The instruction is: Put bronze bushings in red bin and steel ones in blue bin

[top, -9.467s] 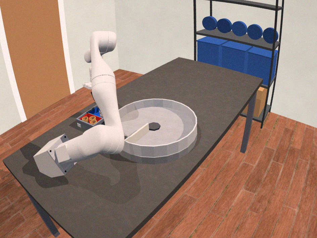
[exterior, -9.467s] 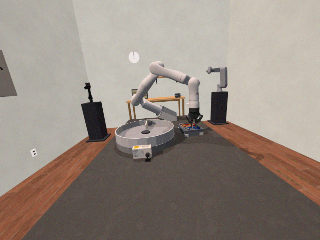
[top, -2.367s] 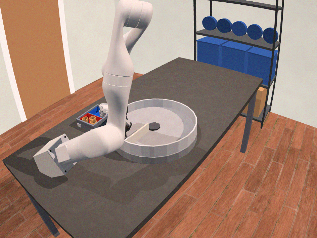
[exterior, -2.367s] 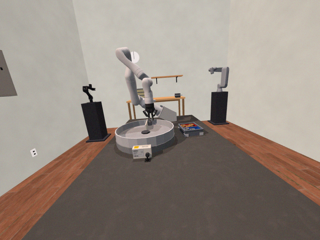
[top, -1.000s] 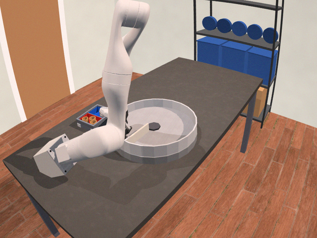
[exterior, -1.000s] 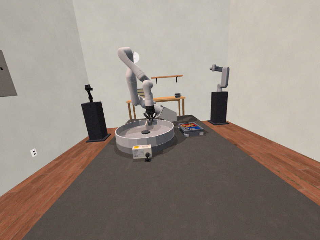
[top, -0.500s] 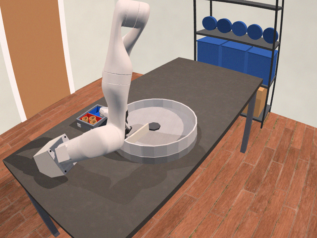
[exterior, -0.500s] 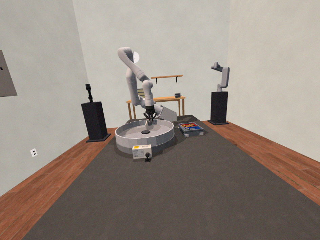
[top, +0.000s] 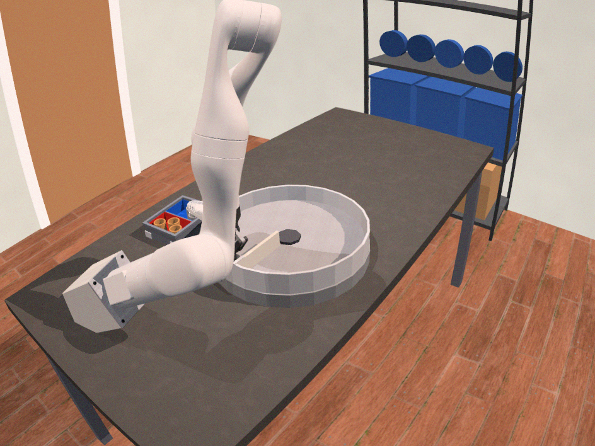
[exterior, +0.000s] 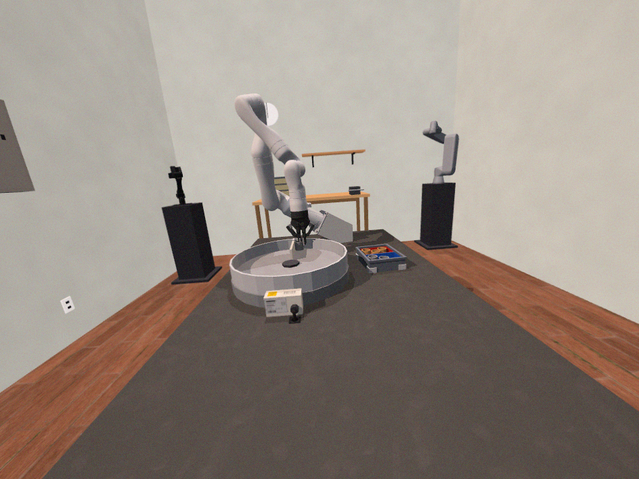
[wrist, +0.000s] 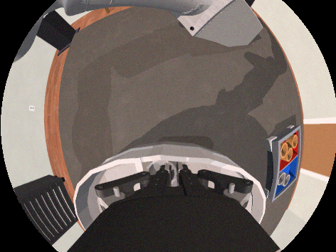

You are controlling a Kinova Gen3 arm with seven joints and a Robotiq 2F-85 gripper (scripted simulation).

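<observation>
In the exterior view, well to the left of the gripper, a small black arm (exterior: pixel 178 188) stands on a dark pedestal (exterior: pixel 188 242). Nearer, the grey, high-walled turntable (top: pixel 307 284) (exterior: pixel 258 283) (wrist: pixel 80 185) spreads out under the gripper, its dark hub (top: pixel 289 236) (exterior: pixel 290 263) on the camera side of the fingers. A white carton (exterior: pixel 275 304) lies outside the turntable wall, nearer the camera than the tool, with a small black ball-topped stand (exterior: pixel 294 310) just in front of it. A pale divider (top: pixel 259 249) (exterior: pixel 292 246) rises beside the fingers, inside the wall.

The gripper (top: pixel 240 242) (exterior: pixel 300 241) (wrist: pixel 174 167) points down into the turntable, its fingers nearly together with only a narrow gap between them. A grey steel bushing (exterior: pixel 298 246) (wrist: pixel 153 166) is right at the fingertips; whether it is gripped cannot be told.

To the right of the gripper, outside the turntable, sits the divided tray (top: pixel 161 234) (exterior: pixel 386 266) (wrist: pixel 274 171). Its red bin (top: pixel 184 221) (exterior: pixel 388 249) (wrist: pixel 282 164) holds three bronze bushings (top: pixel 159 223) (exterior: pixel 365 251) (wrist: pixel 284 151); its blue bin (top: pixel 175 208) (exterior: pixel 394 254) (wrist: pixel 292 170) holds two steel bushings (exterior: pixel 383 258) (wrist: pixel 281 179). Farther right, well apart from the tool, a grey arm (exterior: pixel 449 153) tops another dark pedestal (exterior: pixel 437 214).
</observation>
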